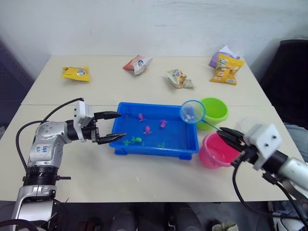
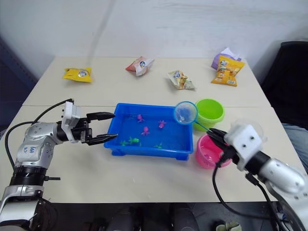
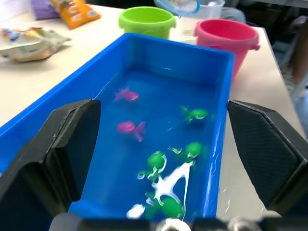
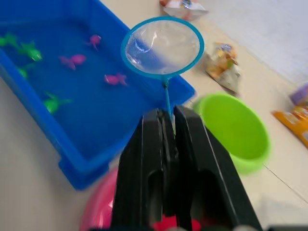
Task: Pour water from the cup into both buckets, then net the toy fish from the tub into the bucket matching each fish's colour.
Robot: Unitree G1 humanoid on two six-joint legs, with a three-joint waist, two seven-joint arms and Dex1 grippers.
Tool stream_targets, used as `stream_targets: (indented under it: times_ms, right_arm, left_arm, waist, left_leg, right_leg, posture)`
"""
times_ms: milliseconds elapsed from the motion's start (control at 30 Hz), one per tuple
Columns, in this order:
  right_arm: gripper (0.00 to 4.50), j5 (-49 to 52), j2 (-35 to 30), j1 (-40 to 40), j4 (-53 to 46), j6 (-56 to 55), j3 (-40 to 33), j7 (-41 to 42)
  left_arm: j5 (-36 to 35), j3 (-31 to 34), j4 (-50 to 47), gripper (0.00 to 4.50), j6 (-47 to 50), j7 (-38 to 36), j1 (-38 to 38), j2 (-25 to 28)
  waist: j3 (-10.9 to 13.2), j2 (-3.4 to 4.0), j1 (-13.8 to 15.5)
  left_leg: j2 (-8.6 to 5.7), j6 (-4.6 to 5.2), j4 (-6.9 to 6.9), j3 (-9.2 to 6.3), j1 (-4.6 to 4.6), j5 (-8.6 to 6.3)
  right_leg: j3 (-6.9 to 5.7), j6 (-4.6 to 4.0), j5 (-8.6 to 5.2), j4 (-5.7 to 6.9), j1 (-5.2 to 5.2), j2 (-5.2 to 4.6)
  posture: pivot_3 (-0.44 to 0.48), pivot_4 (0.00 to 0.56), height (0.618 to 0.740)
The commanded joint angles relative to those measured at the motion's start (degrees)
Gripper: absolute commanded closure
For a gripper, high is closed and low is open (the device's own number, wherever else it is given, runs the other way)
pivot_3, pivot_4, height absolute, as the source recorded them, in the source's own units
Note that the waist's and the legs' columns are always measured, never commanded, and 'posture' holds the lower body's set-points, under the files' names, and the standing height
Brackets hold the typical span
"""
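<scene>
Right tool (image 1: pixel 225 133) grips net (image 1: pixel 192 111); snack packets (image 1: pixel 76 73) lie beyond tub (image 1: pixel 155 148).

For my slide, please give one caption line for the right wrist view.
Right gripper shut on the thin handle of the light blue round-hooped net, held over the bright blue plastic tub of fish.

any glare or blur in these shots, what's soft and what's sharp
Left wrist view: white glare streaks on the water in the tub near the green fish; the left hand fingers loom soft. Right wrist view: the net is crisp, the green bucket soft.
</scene>
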Motion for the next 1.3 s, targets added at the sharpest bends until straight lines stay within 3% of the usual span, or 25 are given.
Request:
stream_targets:
  times_ms: [33,267,467,600,833,1000,1300]
  right_arm:
    - [4.50,1.92,-1.69,-10.49,1.89,17.87,5.70,-2.88]
    - [4.50,-4.47,-0.23,-33.59,7.42,35.81,22.20,-2.40]
    - [4.50,-1.88,5.52,-42.34,10.07,49.43,25.46,-0.18]
    - [4.50,-3.61,7.33,-46.71,12.77,51.29,28.28,0.96]
    - [4.50,-6.41,14.60,-47.43,16.91,49.83,26.02,-1.22]
    - [4.50,-5.37,20.67,-45.99,17.75,50.29,20.28,-1.65]
    - [4.50,-2.69,20.49,-34.52,8.60,38.22,11.60,4.23]
  left_arm:
    - [0.10,3.37,-3.25,0.02,-2.46,2.64,1.69,1.24]
    - [-0.89,5.76,-9.34,0.02,-1.86,6.06,7.52,1.44]
    - [-1.82,5.99,-14.21,0.02,-0.27,8.35,11.01,0.79]
    - [-2.28,5.93,-16.44,0.02,0.64,9.53,12.43,0.39]
    - [-2.22,5.67,-18.30,0.02,1.22,11.26,13.12,-0.43]
    - [-2.16,5.36,-18.11,0.02,1.63,11.63,12.24,-0.46]
    - [-2.26,3.57,-15.51,0.02,2.10,7.17,9.01,1.37]
  waist:
    - [0.00,-0.01,0.07]
    - [0.04,0.06,-0.06]
    - [0.05,0.07,-0.04]
    - [0.06,0.10,-0.15]
    - [0.07,0.11,-0.26]
    - [0.07,0.11,-0.24]
    - [0.07,0.11,0.01]
  left_leg:
    - [-0.03,0.01,0.00,-0.04,-0.05,0.00]
    - [-0.22,0.01,-0.03,-0.34,-0.38,0.02]
    - [-0.21,0.01,-0.06,-0.44,-0.45,0.02]
    - [-0.23,0.08,-0.05,-0.44,-0.48,-0.02]
    - [-0.22,0.06,-0.09,-0.44,-0.49,-0.01]
    - [-0.23,0.03,-0.09,-0.42,-0.51,0.01]
    - [-0.25,0.04,-0.09,-0.52,-0.74,0.00]
  right_leg:
    - [-0.06,-0.01,0.00,0.00,-0.04,-0.04]
    - [-0.45,-0.04,-0.02,-0.14,-0.13,-0.37]
    - [-0.55,-0.04,-0.03,-0.19,-0.13,-0.37]
    - [-0.56,-0.04,-0.02,-0.20,-0.15,-0.39]
    - [-0.59,-0.04,-0.02,-0.17,-0.18,-0.37]
    - [-0.60,-0.03,-0.02,-0.17,-0.19,-0.36]
    - [-0.73,-0.02,-0.01,-0.25,-0.29,-0.35]
  posture:
    - [0.000,0.150,0.740]
    - [0.000,0.150,0.740]
    - [0.000,0.150,0.740]
    - [0.000,0.150,0.740]
    - [0.000,0.150,0.740]
    - [0.000,0.150,0.740]
    - [0.000,0.150,0.740]
